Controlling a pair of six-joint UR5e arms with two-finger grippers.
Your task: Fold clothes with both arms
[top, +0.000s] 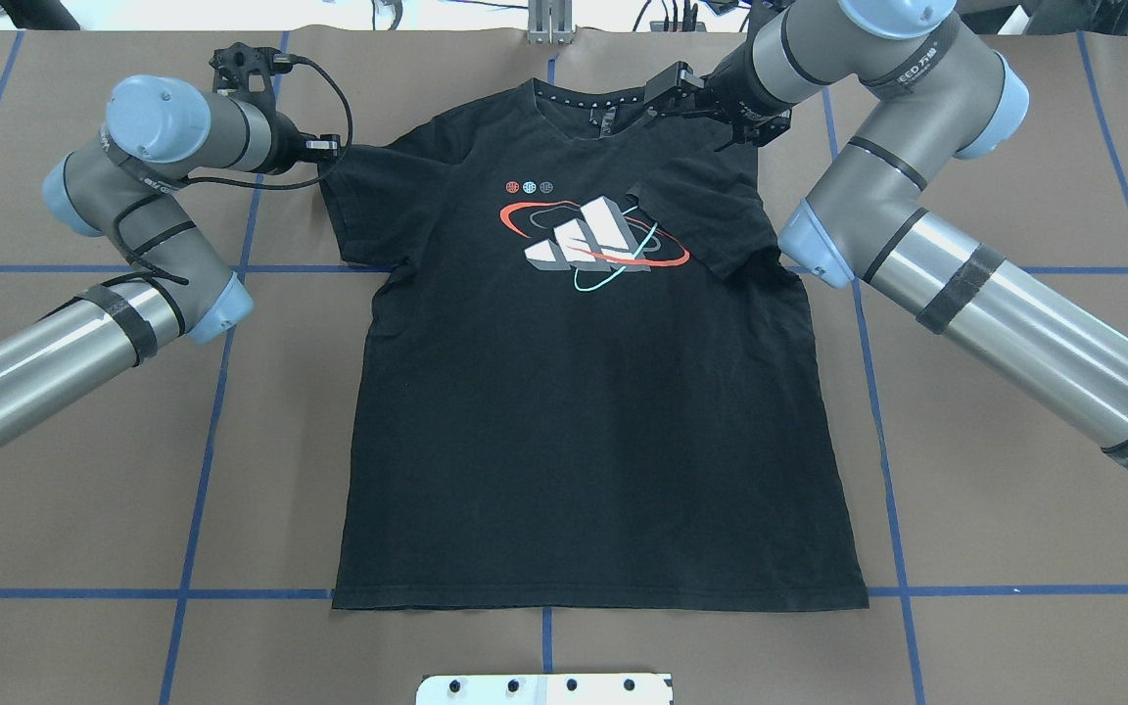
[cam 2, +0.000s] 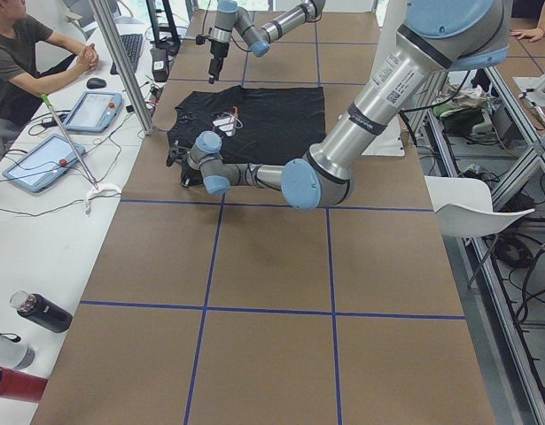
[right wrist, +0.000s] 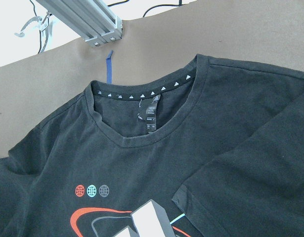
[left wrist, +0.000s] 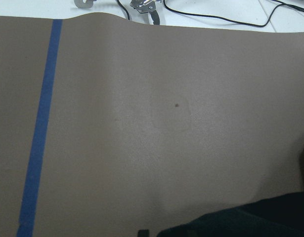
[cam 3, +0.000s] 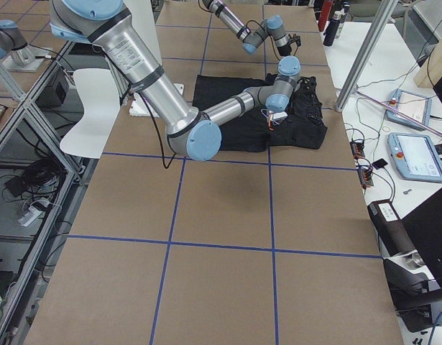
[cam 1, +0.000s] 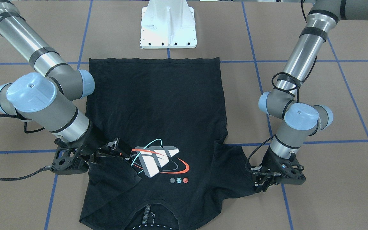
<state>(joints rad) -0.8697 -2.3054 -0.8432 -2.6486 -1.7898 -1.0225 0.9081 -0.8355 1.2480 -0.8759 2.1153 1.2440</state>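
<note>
The black T-shirt (top: 584, 411) lies flat and front up on the brown table, collar toward the far edge. Its logo (top: 588, 240) shows on the chest. The sleeve on my right side (top: 711, 220) is folded inward and lies flat over the logo's edge. My right gripper (top: 660, 98) hovers above that shoulder; in the front view (cam 1: 125, 152) its jaws look open and hold nothing. My left gripper (top: 327, 149) sits low at the hem of the other sleeve (cam 1: 235, 169), which is spread flat. Its fingers are partly open at the hem. The left wrist view shows mostly table paper and a strip of black cloth (left wrist: 250, 222).
The white pedestal base (cam 1: 168, 28) stands just beyond the shirt's bottom hem. Blue tape lines (top: 211, 392) cross the table paper. An aluminium post (right wrist: 87, 19) rises past the collar. A seated person (cam 2: 24, 53), tablets (cam 2: 42, 159) and bottles (cam 2: 37, 310) are at a side table.
</note>
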